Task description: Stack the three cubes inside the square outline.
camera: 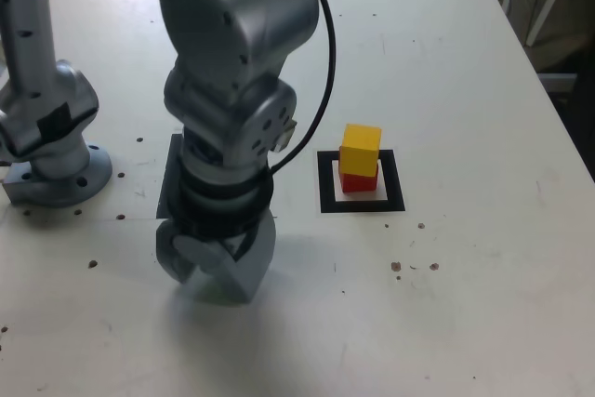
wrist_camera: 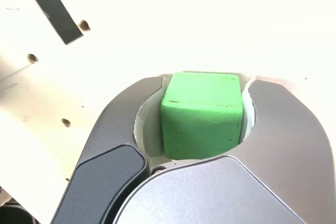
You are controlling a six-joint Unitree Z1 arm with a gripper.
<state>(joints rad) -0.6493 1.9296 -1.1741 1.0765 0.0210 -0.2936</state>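
**Green cube in the hand, two cubes stacked**

On the white table, the yellow cube sits on the red cube inside the square outline. Only the wrist view shows the green cube. The hand is squeezed tight on its sides.

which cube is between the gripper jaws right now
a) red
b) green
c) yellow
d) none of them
b: the wrist view shows the green cube enclosed between the jaws of the gripper, while in the exterior view the yellow cube sits on the red cube inside the square outline.
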